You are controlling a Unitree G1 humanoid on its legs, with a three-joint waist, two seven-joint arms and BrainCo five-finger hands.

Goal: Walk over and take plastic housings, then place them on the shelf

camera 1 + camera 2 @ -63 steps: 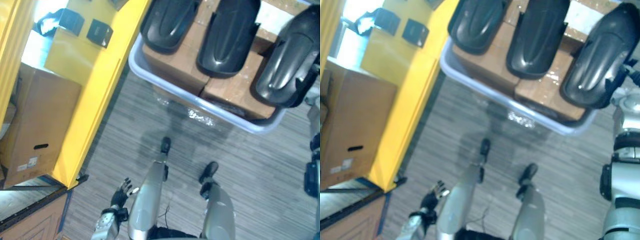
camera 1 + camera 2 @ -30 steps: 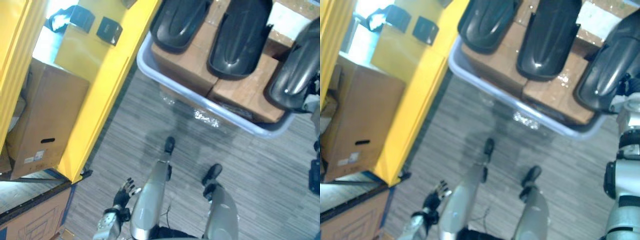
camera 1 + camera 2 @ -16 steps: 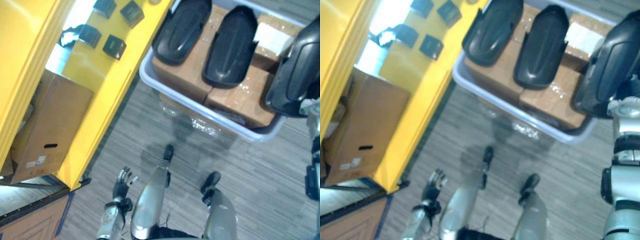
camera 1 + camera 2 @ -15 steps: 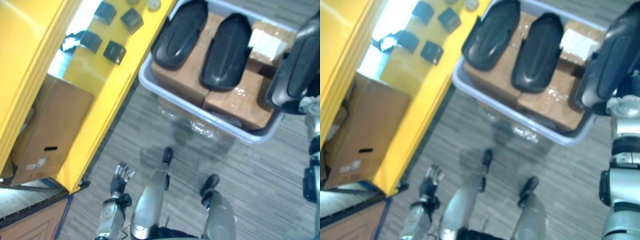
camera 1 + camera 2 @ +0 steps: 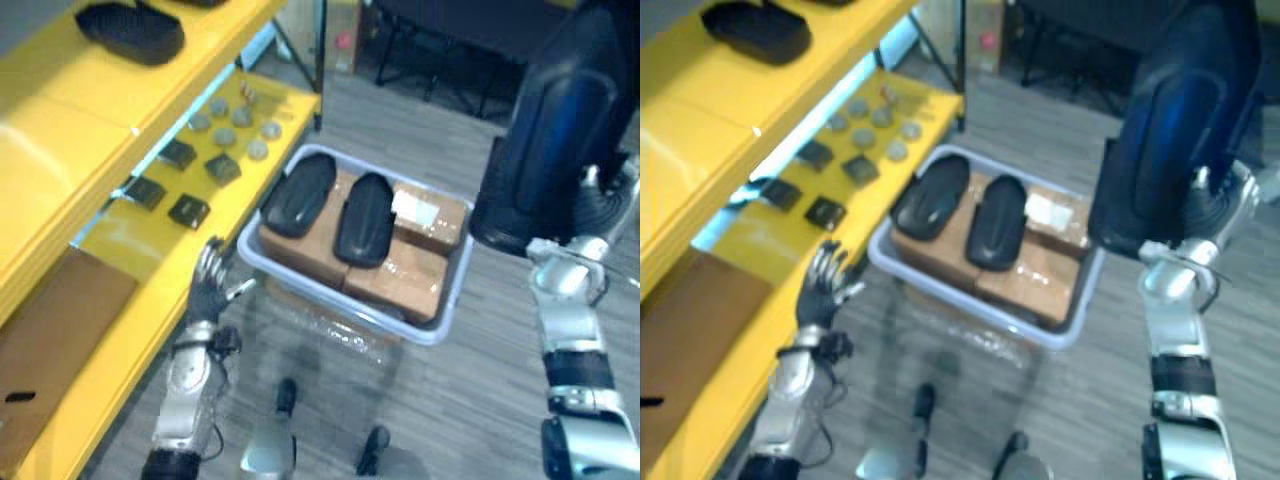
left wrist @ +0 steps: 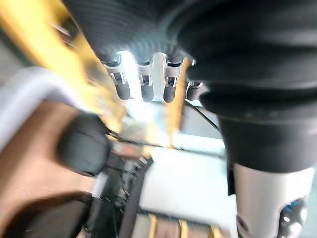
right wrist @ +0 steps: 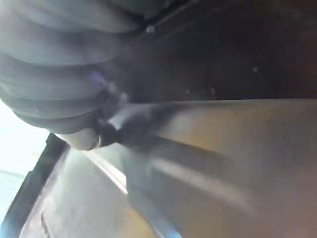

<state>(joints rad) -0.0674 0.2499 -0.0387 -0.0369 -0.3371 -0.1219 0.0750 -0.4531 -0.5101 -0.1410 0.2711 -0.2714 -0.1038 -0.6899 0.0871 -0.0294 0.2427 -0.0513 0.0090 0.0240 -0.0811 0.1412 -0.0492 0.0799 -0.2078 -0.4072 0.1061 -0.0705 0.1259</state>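
Note:
My right hand [image 5: 598, 205] is shut on the lower edge of a large black plastic housing [image 5: 555, 130], which it holds upright above the right end of the grey bin [image 5: 340, 305]. Two more black housings [image 5: 298, 195] [image 5: 364, 217] lie side by side on brown boxes in the bin. Another black housing [image 5: 130, 30] rests on the upper board of the yellow shelf [image 5: 70, 150]. My left hand [image 5: 208, 280] is open, with straight fingers [image 6: 143, 84], raised beside the shelf's lower board and left of the bin.
Small dark square parts [image 5: 190, 210] and round grey parts [image 5: 240, 115] lie on the lower yellow board. A brown cardboard box [image 5: 50, 320] sits on it. The dark legs [image 5: 430, 70] of a folding cot stand on the striped grey floor beyond the bin.
The camera has tilted up, so the whole scene has shifted. My right hand has lifted its housing upright and higher. My left hand has risen from low by the floor to beside the shelf.

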